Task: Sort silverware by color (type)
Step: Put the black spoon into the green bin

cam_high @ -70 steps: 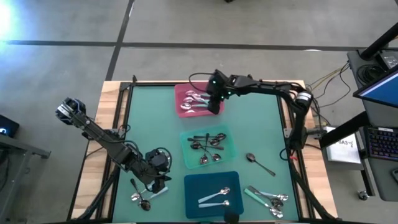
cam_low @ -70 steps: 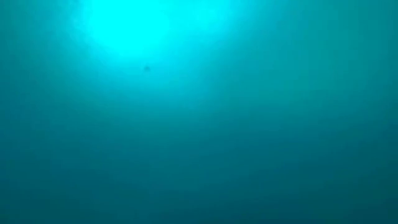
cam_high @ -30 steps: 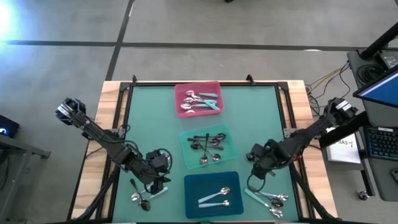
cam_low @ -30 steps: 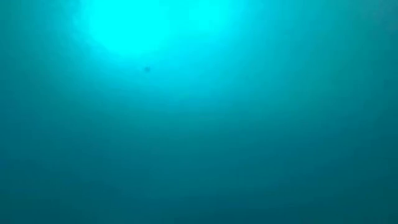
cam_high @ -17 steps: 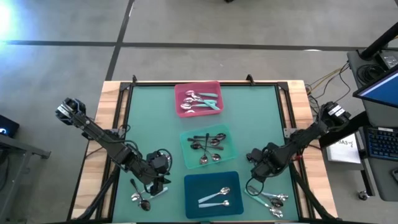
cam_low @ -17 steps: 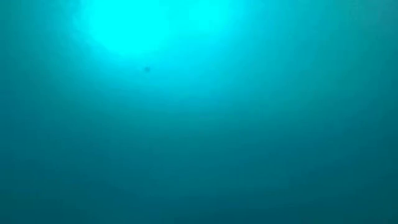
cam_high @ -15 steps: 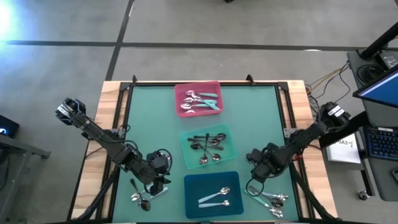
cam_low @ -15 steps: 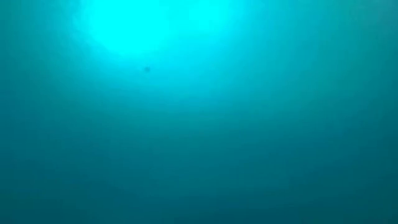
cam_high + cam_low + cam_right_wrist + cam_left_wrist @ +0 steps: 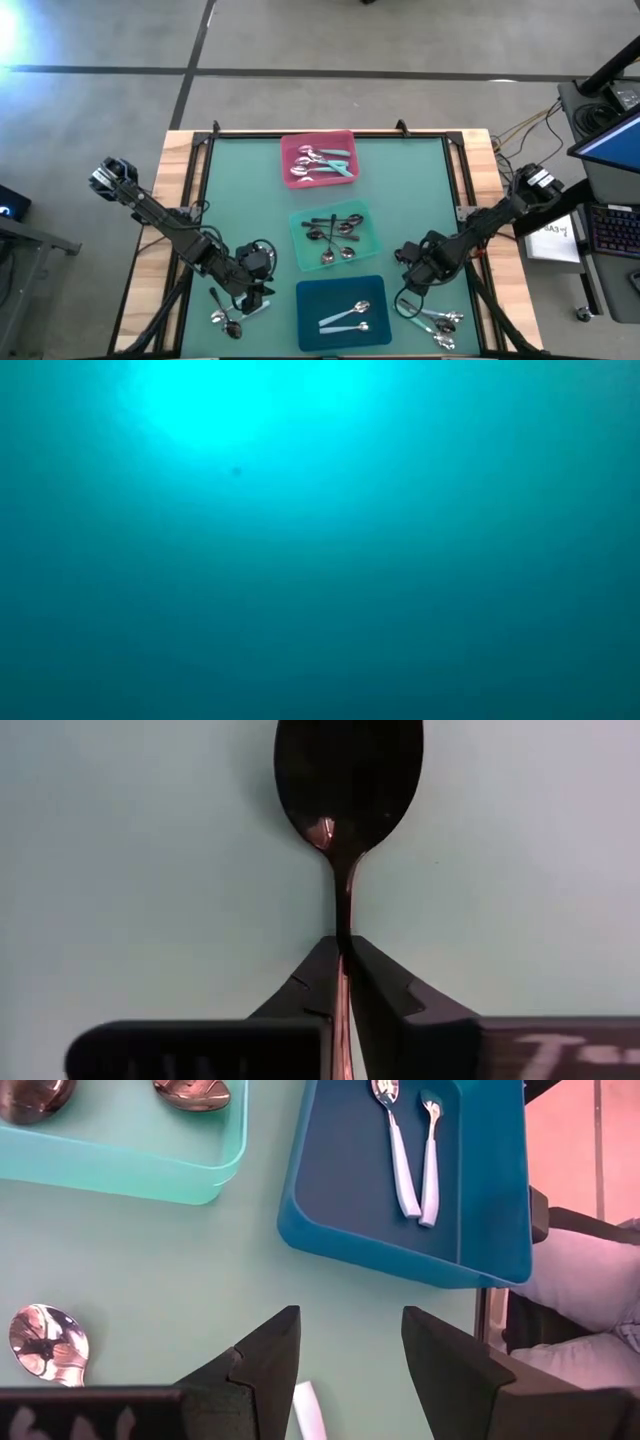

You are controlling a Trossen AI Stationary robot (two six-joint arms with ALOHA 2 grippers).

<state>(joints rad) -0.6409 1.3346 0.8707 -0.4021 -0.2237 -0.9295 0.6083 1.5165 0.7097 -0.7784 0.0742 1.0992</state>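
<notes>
A dark metal spoon lies on the green mat at the right; my right gripper stands over it, pointing down, shut on its handle. In the high view that arm hides the spoon. My left gripper hangs open near the table's near-left corner, over a pale-blue handle, with a loose spoon bowl beside it. Other silverware lies in the pink tray, the mint tray and the dark-teal tray. The low view shows only a teal haze. My right gripper pinches the dark spoon's thin handle between its two fingers, just behind the bowl. The fingers come from above, pointing down, one on each side of the handle. The spoon lies flat on the mat, its bowl sticking out beyond the fingertips.
Loose spoons lie in a pile at the near right and a few at the near left. The three trays stand in a row down the table's middle. Bare mat lies to the far left and far right.
My right gripper has sunk toward the mat, moving a long way from over the pink tray toward the near right, and has shut on the dark spoon's handle. The spoon still lies on the mat.
</notes>
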